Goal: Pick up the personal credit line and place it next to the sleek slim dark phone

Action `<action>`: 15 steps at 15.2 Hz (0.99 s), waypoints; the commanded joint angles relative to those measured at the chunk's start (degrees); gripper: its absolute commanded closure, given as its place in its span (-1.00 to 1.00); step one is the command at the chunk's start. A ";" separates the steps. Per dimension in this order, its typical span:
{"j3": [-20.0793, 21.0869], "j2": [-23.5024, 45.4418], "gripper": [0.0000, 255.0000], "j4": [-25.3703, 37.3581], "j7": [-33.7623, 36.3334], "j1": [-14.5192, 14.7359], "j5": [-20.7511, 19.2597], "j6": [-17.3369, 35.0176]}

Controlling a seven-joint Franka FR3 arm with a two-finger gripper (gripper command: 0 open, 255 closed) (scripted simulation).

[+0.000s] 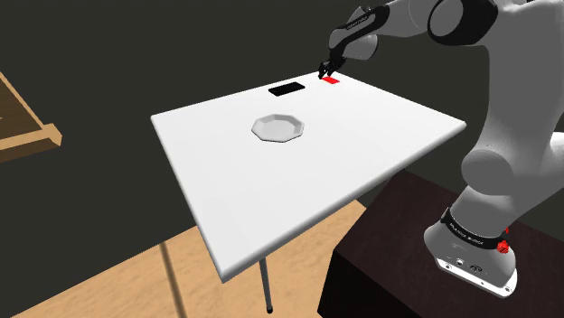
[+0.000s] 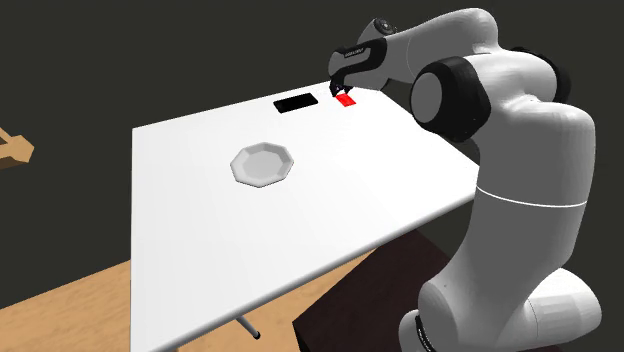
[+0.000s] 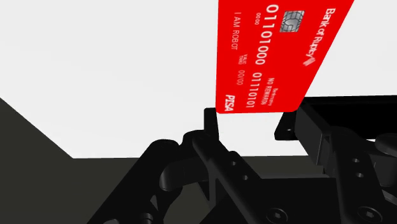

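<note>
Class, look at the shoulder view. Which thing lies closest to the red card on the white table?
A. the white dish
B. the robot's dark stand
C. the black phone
C: the black phone lies just beside the red card near the far edge of the table, while the white dish sits apart near the middle.
</note>
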 commanded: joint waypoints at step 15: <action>0.95 4.97 1.00 -0.93 -1.83 -0.49 0.84 5.82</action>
